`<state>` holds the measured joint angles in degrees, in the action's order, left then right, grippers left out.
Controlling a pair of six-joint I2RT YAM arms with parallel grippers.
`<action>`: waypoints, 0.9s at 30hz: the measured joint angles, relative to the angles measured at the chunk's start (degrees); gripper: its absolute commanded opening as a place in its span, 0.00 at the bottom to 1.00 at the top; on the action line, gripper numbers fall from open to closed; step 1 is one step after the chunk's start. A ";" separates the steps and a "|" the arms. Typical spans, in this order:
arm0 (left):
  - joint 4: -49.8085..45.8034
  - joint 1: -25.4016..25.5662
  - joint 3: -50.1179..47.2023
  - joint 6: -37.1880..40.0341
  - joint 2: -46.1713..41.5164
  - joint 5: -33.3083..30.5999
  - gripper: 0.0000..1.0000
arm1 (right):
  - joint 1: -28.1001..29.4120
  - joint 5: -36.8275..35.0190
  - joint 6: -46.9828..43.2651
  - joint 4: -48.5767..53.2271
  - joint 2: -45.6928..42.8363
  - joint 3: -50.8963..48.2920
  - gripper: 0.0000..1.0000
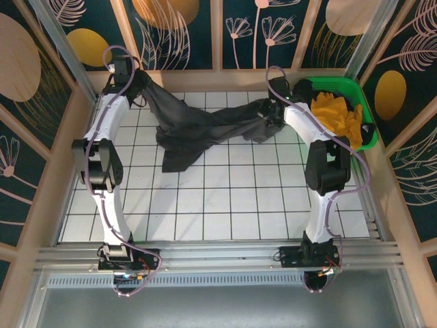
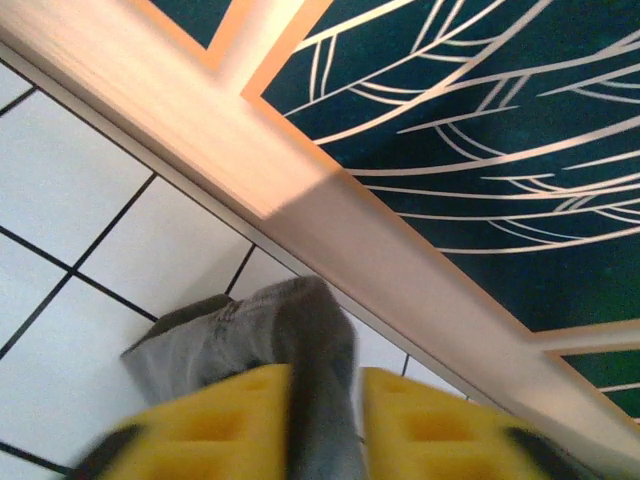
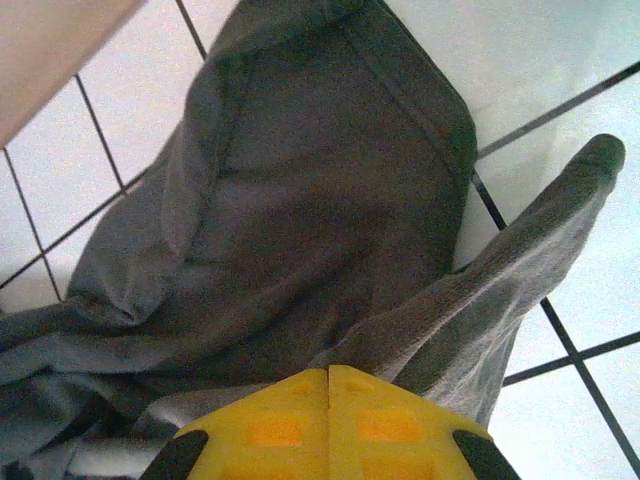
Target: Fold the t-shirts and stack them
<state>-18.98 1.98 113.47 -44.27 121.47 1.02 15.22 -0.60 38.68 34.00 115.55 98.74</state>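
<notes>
Far left corner: the left claw [image 1: 128, 74] hangs over the white tiled surface [image 1: 225, 198], close to the wooden rail [image 2: 330, 210] along the back wall. In the left wrist view its yellow fingers [image 2: 215, 425] stand partly apart, with a fold of the dark grey t-shirt [image 2: 300, 330] running through the gap. Centre: the t-shirt [image 1: 198, 130] is slung between the two claws along the far side of the surface, its middle sagging onto the tiles. Right: the right claw [image 1: 274, 108] has its fingers closed together [image 3: 328, 385], pinching an edge of the t-shirt [image 3: 300, 200]. Far right corner: a green bin [image 1: 334, 80] holds crumpled yellow cloth [image 1: 334, 113].
</notes>
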 measured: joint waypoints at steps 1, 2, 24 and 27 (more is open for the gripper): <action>0.00 -0.02 0.46 0.20 0.76 0.04 0.86 | -0.02 0.00 -0.24 0.13 0.00 -0.31 0.00; -0.07 -0.07 0.57 0.35 1.09 0.17 0.86 | -0.02 -0.02 -0.48 0.20 -0.02 -0.68 0.00; 4.13 8.20 -50.66 -6.75 -18.40 6.71 0.55 | -0.07 2.27 -3.82 1.01 -0.98 -4.63 0.00; 3.82 8.35 -50.36 -6.84 -14.43 6.40 0.55 | -0.15 2.64 -3.87 1.01 -0.98 -4.90 0.00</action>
<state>-15.16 10.33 63.11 -51.11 107.04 7.42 15.07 2.04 34.81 35.00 114.56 93.84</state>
